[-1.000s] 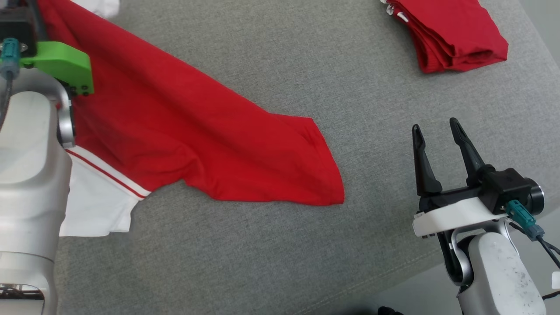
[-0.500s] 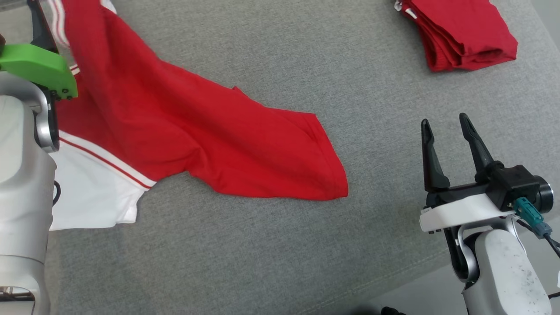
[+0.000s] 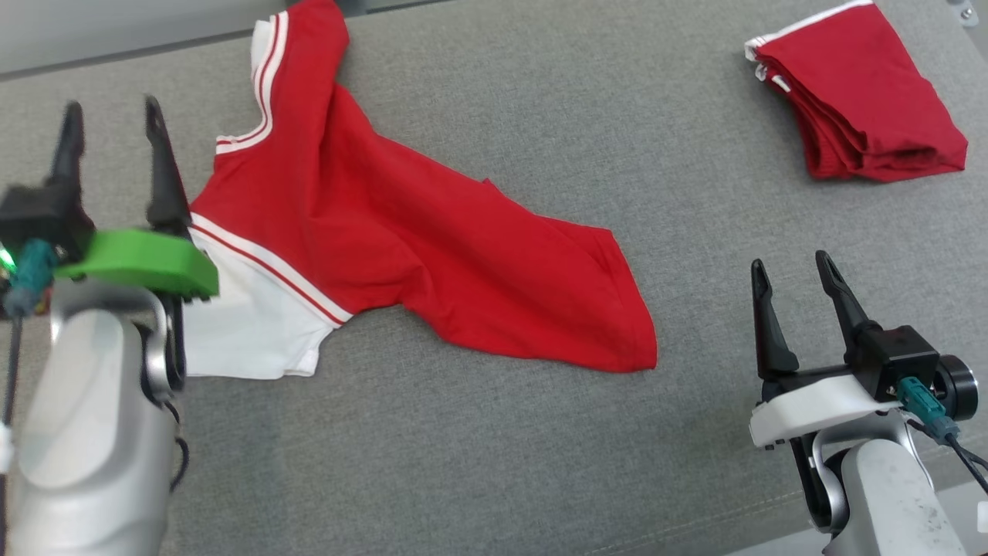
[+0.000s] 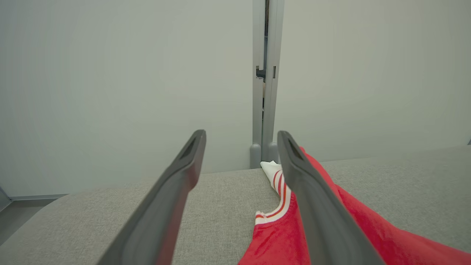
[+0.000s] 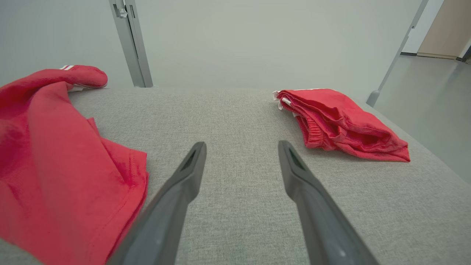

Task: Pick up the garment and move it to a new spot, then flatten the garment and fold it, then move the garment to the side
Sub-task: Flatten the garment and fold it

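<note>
Lying spread on the grey upholstered surface (image 3: pixel 540 463), the red jersey (image 3: pixel 432 255) runs diagonally in the head view, from its striped neckline (image 3: pixel 266 85) near the far edge to its hem corner at centre right. Its white sleeve (image 3: pixel 247 324), edged with red and white stripes, lies flat at the near left. The body cloth carries several folds and is not flat. Left gripper (image 3: pixel 113 108): released, fingers spread, nothing between them. It sits just left of the jersey's shoulder, and its green wrist bracket (image 3: pixel 139 262) overlaps the sleeve's edge in the head view. The left wrist view shows this gripper (image 4: pixel 241 133) open above the surface (image 4: pixel 220 191), with the jersey (image 4: pixel 276 243) passing behind its right-hand finger; contact cannot be judged. A grey metal post (image 4: pixel 266 73) stands against the pale wall beyond. Right gripper (image 3: pixel 790 261): also released and empty, at the near right, apart from the hem. In the right wrist view its fingers (image 5: pixel 241 143) point over bare surface (image 5: pixel 239 110), with the jersey (image 5: pixel 55 165) to the left. A folded pair of red shorts (image 5: pixel 342 121) with an elastic waistband lies to the right. The shorts (image 3: pixel 872 116) lie at the far right corner, well apart from the jersey.
</note>
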### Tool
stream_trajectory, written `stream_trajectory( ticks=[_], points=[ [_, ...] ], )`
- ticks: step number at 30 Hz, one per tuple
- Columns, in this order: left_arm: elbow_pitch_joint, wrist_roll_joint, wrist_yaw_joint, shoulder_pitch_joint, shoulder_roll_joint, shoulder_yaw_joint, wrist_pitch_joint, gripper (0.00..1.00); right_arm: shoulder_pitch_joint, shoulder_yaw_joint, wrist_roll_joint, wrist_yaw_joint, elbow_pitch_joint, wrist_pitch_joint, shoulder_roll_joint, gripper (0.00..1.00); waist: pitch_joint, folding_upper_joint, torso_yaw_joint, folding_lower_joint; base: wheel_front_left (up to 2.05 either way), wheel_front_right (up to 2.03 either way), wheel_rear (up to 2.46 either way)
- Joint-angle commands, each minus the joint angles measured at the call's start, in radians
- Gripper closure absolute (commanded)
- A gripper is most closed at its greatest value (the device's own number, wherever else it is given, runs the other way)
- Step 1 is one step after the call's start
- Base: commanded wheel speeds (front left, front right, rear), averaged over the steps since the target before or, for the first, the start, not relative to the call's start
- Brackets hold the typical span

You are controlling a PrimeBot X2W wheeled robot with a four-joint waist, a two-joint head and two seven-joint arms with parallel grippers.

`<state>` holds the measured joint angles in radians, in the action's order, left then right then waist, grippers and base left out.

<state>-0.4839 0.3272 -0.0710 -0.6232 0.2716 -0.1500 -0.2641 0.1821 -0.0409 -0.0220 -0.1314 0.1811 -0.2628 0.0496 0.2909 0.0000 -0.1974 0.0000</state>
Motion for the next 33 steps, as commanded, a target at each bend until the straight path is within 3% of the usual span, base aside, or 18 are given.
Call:
stream_trajectory(
  ticks=[1, 6, 12, 27, 28, 29, 30, 31, 32, 33],
  points=[
    [0.031, 0.007, -0.003, 0.064, -0.01, 0.003, 0.0, 0.0, -0.02, -0.004, 0.01, 0.001, 0.013, -0.003, 0.002, 0.0, -0.062, 0.0, 0.055, 0.0, 0.0, 0.0, 0.0],
    [0.148, 0.007, -0.009, 0.268, -0.056, 0.008, 0.0, 0.0, -0.011, -0.001, 0.007, 0.001, 0.077, 0.002, 0.008, 0.0, -0.103, 0.0, 0.09, 0.0, 0.0, 0.0, 0.0],
    [0.237, 0.017, -0.023, 0.46, -0.135, 0.024, 0.0, 0.0, 0.067, 0.081, -0.032, 0.001, 0.196, 0.066, 0.057, 0.0, -0.136, 0.0, 0.138, 0.0, 0.0, 0.0, 0.0],
    [0.297, -0.022, -0.01, 0.552, -0.194, 0.019, 0.0, 0.0, 0.326, 0.325, -0.252, 0.001, 0.618, 0.23, 0.145, 0.0, -0.143, 0.0, 0.26, 0.0, 0.0, 0.0, 0.0],
    [0.297, -0.023, -0.009, 0.553, -0.197, 0.019, 0.0, 0.0, 0.335, 0.341, -0.271, 0.001, 0.636, 0.237, 0.149, 0.11, -0.143, 0.0, 0.266, 0.0, 0.0, 0.0, 0.0],
    [0.298, -0.024, -0.009, 0.555, -0.198, 0.02, 0.0, 0.0, 0.343, 0.352, -0.286, 0.001, 0.648, 0.241, 0.155, 0.53, -0.143, 0.0, 0.269, 0.0, 0.0, 0.0, 0.0],
    [0.298, -0.026, -0.008, 0.555, -0.2, 0.02, 0.0, 0.0, 0.352, 0.364, -0.304, 0.001, 0.662, 0.244, 0.163, 0.66, -0.142, 0.0, 0.274, 0.0, 0.0, 0.0, 0.0],
    [0.298, -0.027, -0.007, 0.556, -0.202, 0.023, 0.0, 0.0, 0.36, 0.372, -0.318, 0.001, 0.672, 0.248, 0.169, 0.92, -0.142, 0.0, 0.277, 0.0, 0.0, 0.0, 0.0],
    [0.298, -0.029, -0.005, 0.557, -0.203, 0.023, 0.0, 0.0, 0.368, 0.384, -0.331, 0.001, 0.683, 0.251, 0.178, 1.0, -0.141, 0.0, 0.282, 0.0, 0.0, 0.0, 0.0],
    [0.299, -0.03, -0.003, 0.558, -0.204, 0.023, 0.0, 0.0, 0.374, 0.391, -0.342, 0.001, 0.69, 0.255, 0.184, 1.0, -0.14, 0.0, 0.285, 0.0, 0.0, 0.0, 0.0]
  ],
)
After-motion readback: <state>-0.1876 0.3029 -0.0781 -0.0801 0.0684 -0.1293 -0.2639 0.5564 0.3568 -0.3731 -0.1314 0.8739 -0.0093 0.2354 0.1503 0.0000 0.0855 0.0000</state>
